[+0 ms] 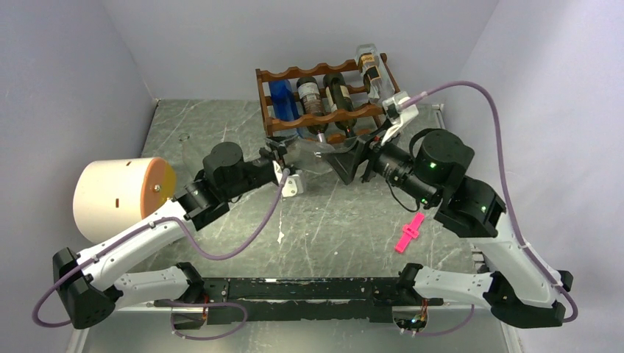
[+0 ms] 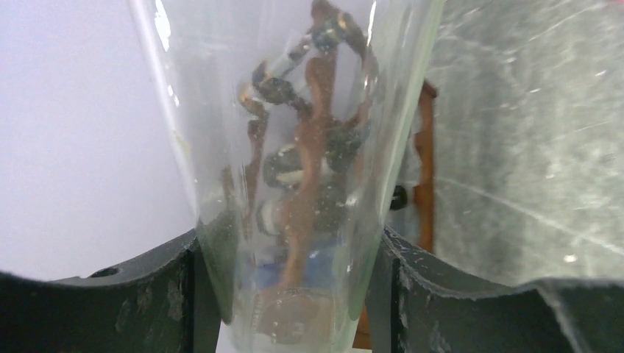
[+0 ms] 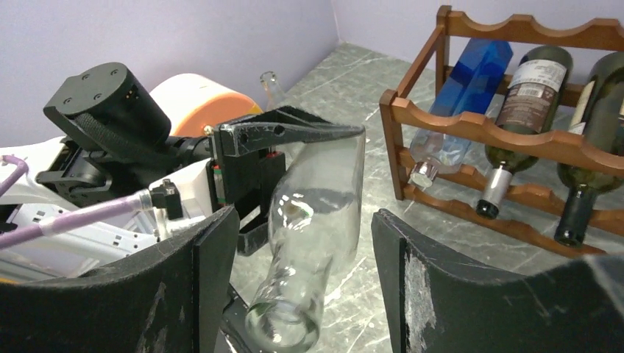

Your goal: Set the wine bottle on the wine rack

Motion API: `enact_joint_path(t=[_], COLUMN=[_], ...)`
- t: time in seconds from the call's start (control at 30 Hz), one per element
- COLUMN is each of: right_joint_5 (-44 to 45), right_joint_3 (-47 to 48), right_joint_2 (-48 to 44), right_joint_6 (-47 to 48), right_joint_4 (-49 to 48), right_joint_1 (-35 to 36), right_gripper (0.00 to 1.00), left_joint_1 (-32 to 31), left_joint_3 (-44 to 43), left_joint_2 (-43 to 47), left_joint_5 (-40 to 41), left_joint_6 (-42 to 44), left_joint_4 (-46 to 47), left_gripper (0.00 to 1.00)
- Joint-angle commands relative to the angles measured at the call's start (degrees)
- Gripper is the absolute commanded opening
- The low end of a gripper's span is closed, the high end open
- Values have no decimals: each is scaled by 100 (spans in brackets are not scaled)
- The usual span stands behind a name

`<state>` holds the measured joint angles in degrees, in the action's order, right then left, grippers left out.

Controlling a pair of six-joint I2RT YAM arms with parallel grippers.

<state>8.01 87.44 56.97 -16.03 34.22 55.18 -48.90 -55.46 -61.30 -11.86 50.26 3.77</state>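
Left gripper (image 2: 288, 250): clenched on the bottle (image 3: 316, 184), my pads pressed to the clear glass on both sides of its wide body.
Right gripper (image 3: 305, 220): released, my fingers spread either side of the neck end, with a gap showing on the right.
Bottle: up off the table (image 1: 324, 228), tilted between my two grippers, just near of the rack (image 3: 486, 129) and not on it.
Rack: at the far edge, holding a blue bottle (image 3: 463, 81), dark bottles (image 3: 515, 110) and a clear top bottle (image 1: 370, 68) at its right end.
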Motion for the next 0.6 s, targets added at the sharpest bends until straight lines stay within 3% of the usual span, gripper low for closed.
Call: enact_joint_path(t=[0.0, 0.3, 0.57], right_joint_5=[358, 901, 829], right_joint_3=[461, 1574, 2047], right_joint_2=[-4, 713, 1362], right_joint_6=[72, 75, -72], right_joint_4=[613, 1700, 2284], right_joint_1=[2, 2, 9], right_gripper=[70, 74, 74], left_joint_1=[-6, -5, 21], left_joint_3=[-739, -1859, -1889], left_joint_2=[-142, -670, -805], left_joint_5=[482, 535, 532], left_joint_6=[1181, 2473, 3291], left_joint_4=[-10, -808, -1031], left_gripper=[7, 7, 7])
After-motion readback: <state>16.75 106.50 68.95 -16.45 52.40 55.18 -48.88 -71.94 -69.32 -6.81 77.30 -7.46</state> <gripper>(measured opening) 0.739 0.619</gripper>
